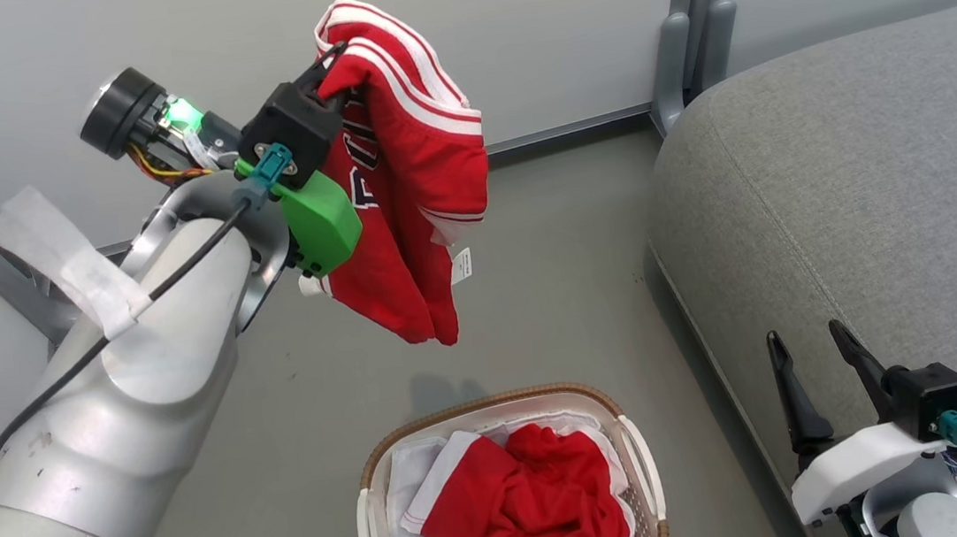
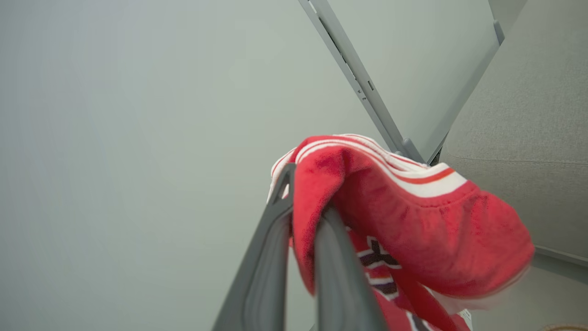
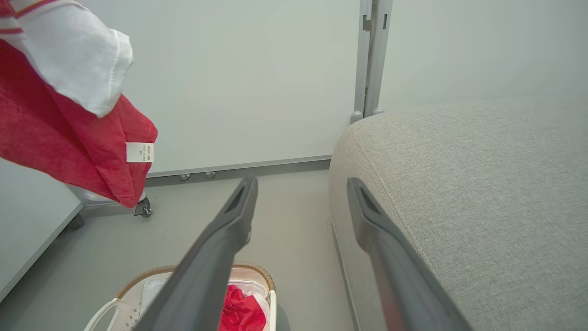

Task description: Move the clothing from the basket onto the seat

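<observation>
Two red garments are apart in the head view. The striped garment [image 1: 411,178] hangs in the air from the left gripper [image 1: 331,70], whose fingers are pinched on a fold near its white-banded edge. The plain red garment [image 1: 529,499] lies crumpled in the basket [image 1: 493,402] on a white liner [image 1: 415,471]. The hanging cloth is well above the basket's rim, and bare floor [image 1: 570,294] lies between it and the rounded edge of the sofa [image 1: 863,201]. The right gripper [image 1: 804,332] is parted and empty, just beside the sofa's front edge.

From the left wrist, the left gripper [image 2: 305,197] has its fingers drawn close, and the striped garment [image 2: 413,230] is draped over and between them. Plain wall [image 2: 138,138] lies to one side and the sofa [image 2: 528,138] is beyond the cloth.

From the right wrist, the right gripper [image 3: 303,184] is spread wide and holds nothing. One finger crosses the sofa [image 3: 459,184] edge and the other the basket [image 3: 138,282]. The striped garment [image 3: 59,124] hangs well apart, at upper left.
</observation>
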Tool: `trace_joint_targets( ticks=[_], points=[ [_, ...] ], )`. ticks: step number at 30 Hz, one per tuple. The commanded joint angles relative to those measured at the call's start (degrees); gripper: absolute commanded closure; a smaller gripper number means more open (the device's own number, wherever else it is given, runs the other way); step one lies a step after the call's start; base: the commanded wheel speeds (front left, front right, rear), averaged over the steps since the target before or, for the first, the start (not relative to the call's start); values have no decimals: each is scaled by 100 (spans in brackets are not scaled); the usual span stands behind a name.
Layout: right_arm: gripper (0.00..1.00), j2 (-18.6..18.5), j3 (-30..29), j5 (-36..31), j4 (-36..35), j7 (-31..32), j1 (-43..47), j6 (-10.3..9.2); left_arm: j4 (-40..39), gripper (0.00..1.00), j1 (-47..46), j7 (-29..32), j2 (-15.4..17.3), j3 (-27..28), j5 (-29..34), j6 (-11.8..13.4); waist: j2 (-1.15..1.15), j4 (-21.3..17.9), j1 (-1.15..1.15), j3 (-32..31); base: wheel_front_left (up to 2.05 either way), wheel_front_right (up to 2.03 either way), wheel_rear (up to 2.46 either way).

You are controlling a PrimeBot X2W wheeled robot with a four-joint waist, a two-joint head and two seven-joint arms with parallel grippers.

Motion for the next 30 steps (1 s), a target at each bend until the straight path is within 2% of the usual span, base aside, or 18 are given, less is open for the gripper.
trace_joint_targets(
  ticks=[1, 10, 17, 30],
  points=[
    [0, -26, 28, -46, -35, -12, -64, -4, -42, 100, -135, 25, 43, 23, -44, -12, 0, -19, 1, -8, 0, 0, 0],
    [0, -24, 379, 35, -86, -12, -217, -4, -265, 100, -373, 137, -28, 88, -229, 39, 0, -22, 1, -55, 0, 0, 0],
    [0, -30, 1377, 277, -238, -12, -562, -4, -569, 100, -477, 239, -94, 28, -246, 51, 0, 51, 1, -80, 0, 0, 0],
    [0, -21, 2441, 255, -96, -12, -1819, -4, -1016, 100, -680, 483, -197, -39, -318, 100, 0, 209, 1, -61, 0, 0, 0]
  ],
)
